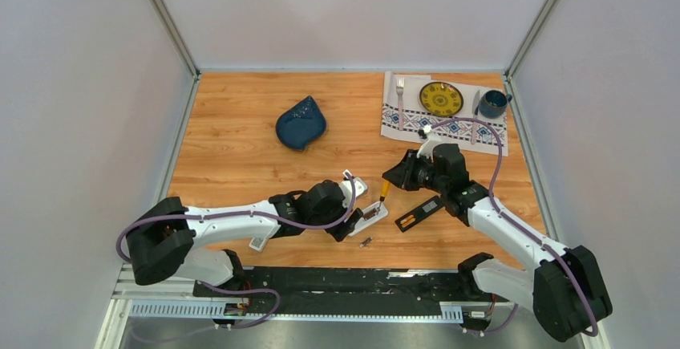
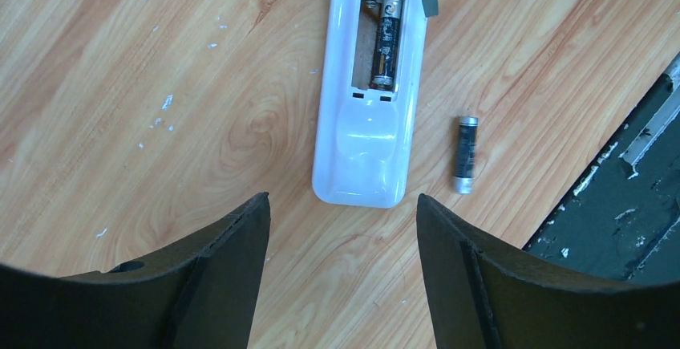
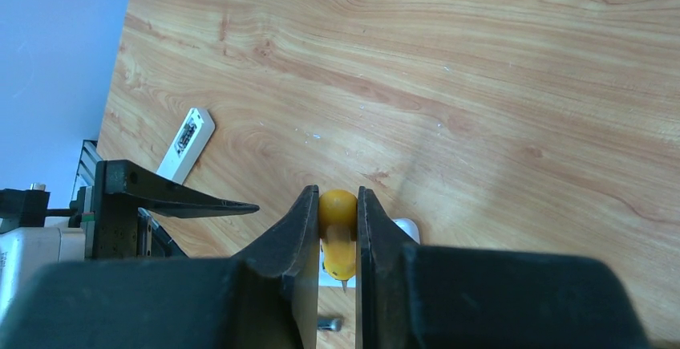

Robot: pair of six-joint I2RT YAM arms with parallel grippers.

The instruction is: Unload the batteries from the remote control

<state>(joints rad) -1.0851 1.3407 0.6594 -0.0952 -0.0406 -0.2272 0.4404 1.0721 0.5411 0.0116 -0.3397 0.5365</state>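
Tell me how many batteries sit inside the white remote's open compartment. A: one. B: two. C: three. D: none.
A: the left wrist view shows a single seated battery in the remote control, the space beside it empty, and a loose battery on the table.

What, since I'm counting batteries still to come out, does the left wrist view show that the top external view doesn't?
Only the left wrist view: a seated battery in the open compartment of the white remote, the slot beside it empty. Only the top external view: the right gripper shut on the orange-handled screwdriver, plus the blue dish and the place setting far back. Both: the white remote, one loose battery lying on the table beside it, not touching it, and the open left gripper.
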